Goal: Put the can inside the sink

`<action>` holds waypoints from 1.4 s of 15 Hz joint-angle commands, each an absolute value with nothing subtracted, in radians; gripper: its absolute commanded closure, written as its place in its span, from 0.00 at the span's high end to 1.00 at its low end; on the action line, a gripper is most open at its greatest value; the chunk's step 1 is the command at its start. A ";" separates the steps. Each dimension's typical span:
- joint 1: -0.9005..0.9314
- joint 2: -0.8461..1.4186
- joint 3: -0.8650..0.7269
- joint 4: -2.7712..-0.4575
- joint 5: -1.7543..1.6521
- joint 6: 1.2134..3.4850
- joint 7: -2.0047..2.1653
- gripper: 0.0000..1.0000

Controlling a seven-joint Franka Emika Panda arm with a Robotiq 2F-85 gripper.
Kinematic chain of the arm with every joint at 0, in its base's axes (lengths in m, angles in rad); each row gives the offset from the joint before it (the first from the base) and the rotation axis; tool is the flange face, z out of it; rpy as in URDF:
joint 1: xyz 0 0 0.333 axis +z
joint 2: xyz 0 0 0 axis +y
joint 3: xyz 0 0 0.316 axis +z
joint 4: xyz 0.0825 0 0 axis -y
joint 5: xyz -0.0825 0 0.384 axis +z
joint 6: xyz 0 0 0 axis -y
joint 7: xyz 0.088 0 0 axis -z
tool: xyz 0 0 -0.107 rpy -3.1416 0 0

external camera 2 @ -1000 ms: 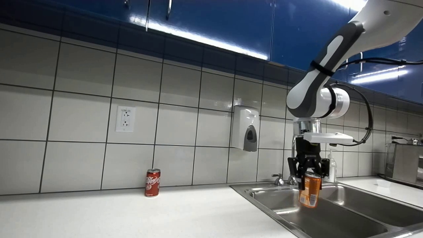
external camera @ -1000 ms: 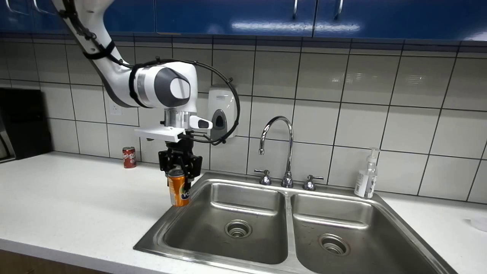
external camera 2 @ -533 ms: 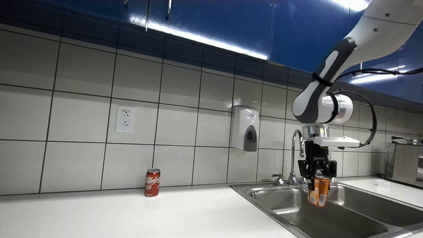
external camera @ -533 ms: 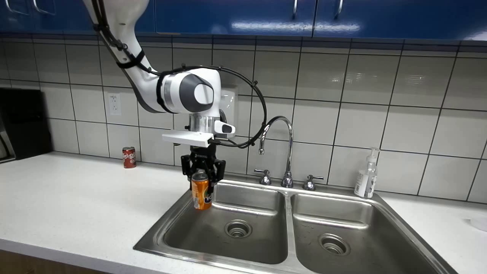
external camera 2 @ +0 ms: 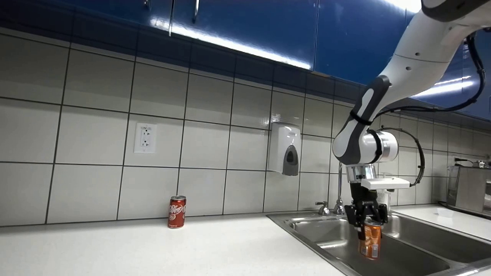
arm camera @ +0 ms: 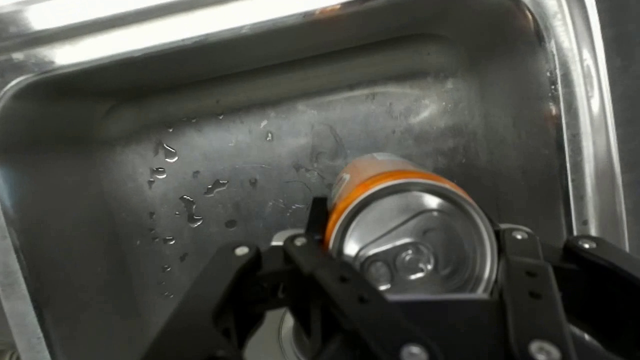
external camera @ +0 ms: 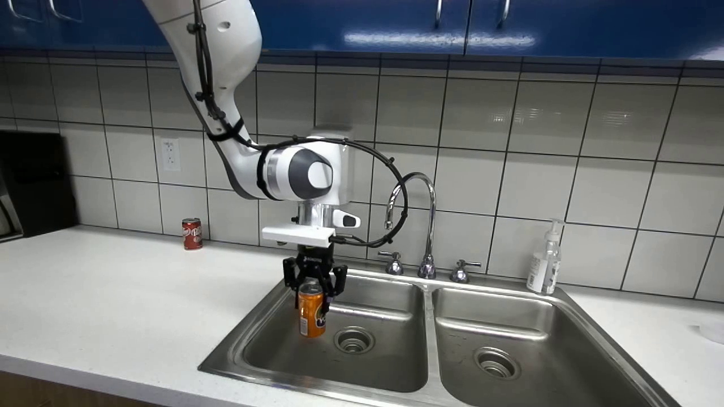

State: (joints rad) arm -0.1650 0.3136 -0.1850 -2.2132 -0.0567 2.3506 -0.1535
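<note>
The orange can (external camera: pixel 310 317) is upright or slightly tilted over the left basin of the steel sink (external camera: pixel 390 364). It shows in an exterior view (external camera 2: pixel 370 242) at the same place, in front of the basin. My gripper (external camera: pixel 312 301) points down with its fingers on both sides of the can's upper part, shut on it. In the wrist view the can's silvery top (arm camera: pixel 430 235) sits between the black fingers (arm camera: pixel 407 225). The basin floor (arm camera: pixel 260 135) with water drops lies below it. The can's bottom is still above the floor.
A chrome faucet (external camera: pixel 431 226) stands behind the sink, right of my gripper. A divider (external camera: pixel 430 339) separates the right basin. A dark red can (external camera: pixel 192 234) stands on the counter at the back left. A pump bottle (external camera: pixel 544 260) stands at the sink's back right corner.
My gripper has carried the orange can from above the sink's left edge to over the left basin, then lowered it. The grip has stayed shut. The red can has not moved.
</note>
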 commanded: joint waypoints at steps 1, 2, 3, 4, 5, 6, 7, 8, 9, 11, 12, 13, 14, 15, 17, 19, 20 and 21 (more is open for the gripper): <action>-0.194 0.425 -0.166 -2.132 -0.054 2.352 -0.192 0.39; -0.195 0.452 -0.163 -2.121 -0.054 2.355 -0.194 0.39; -0.196 0.480 -0.160 -2.105 -0.055 2.353 -0.192 0.39; -0.197 0.509 -0.159 -2.090 -0.059 2.357 -0.193 0.39; -0.201 0.536 -0.155 -2.075 -0.057 2.360 -0.198 0.39; -0.203 0.564 -0.153 -2.060 -0.058 2.362 -0.200 0.39; -0.206 0.590 -0.149 -2.043 -0.058 2.366 -0.207 0.39; -0.207 0.615 -0.147 -2.032 -0.059 2.371 -0.207 0.39; -0.210 0.640 -0.145 -2.018 -0.059 2.375 -0.211 0.39; -0.216 0.687 -0.139 -1.992 -0.059 2.382 -0.218 0.39; -0.222 0.707 -0.134 -1.980 -0.058 2.384 -0.222 0.39; -0.226 0.726 -0.130 -1.969 -0.056 2.386 -0.225 0.39; -0.226 0.731 -0.130 -1.965 -0.057 2.375 -0.229 0.39; -0.229 0.733 -0.127 -1.960 -0.056 2.377 -0.232 0.39; -0.234 0.735 -0.124 -1.954 -0.055 2.373 -0.242 0.39; -0.236 0.738 -0.121 -1.950 -0.055 2.374 -0.247 0.39; -0.235 0.739 -0.121 -1.950 -0.056 2.371 -0.248 0.39; -0.234 0.739 -0.122 -1.949 -0.058 2.368 -0.249 0.39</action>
State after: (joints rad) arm -0.1999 0.6929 -0.1484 -1.9918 -0.0569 2.3783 -0.2208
